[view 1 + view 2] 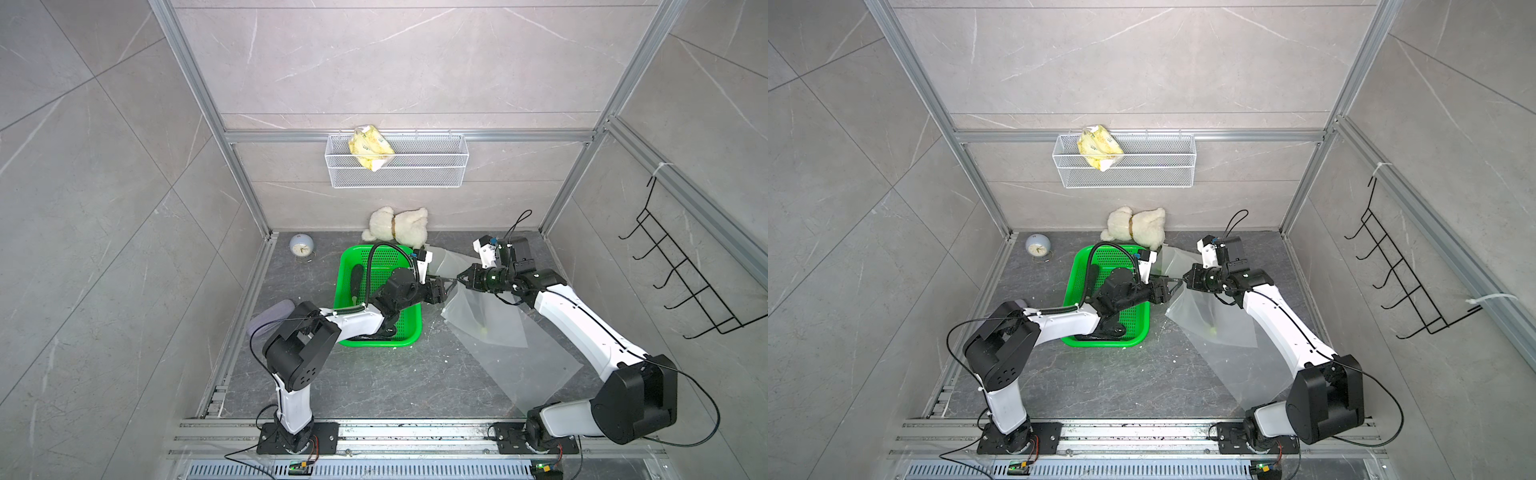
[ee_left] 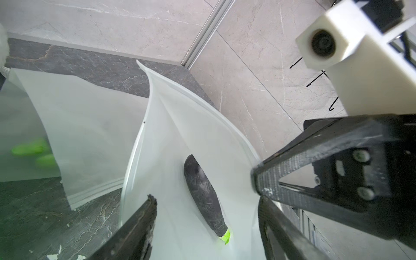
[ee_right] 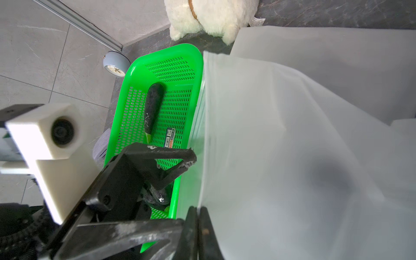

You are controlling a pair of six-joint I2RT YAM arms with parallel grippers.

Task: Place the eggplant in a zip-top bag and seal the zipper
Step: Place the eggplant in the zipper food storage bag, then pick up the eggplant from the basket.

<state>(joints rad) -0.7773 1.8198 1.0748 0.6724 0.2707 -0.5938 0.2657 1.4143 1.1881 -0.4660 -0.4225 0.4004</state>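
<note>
Eggplant point(image 2: 204, 198): deep inside the bag point(image 2: 191, 126).
Right gripper point(image 3: 198, 213): clenched on the bag's rim.
Left gripper point(image 1: 449, 291): released, jaws apart at the bag's mouth.
Risk: rim slips from the pinch; eggplant may spill.

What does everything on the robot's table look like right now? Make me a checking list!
Surface: dark stone table, a few white crumbs.
Job's things: eggplant inside the zip-top bag, mouth unsealed; more eggplants in the green basket.
Clutter: spare bag, plush toy, clock, gray cloth.
Grippers: left gripper open at the bag's mouth; right gripper shut on the bag's rim.
Cables: black hose arches over the basket; no snag seen.
Surroundings: wire shelf holding a yellow packet; black hook rack.
</note>
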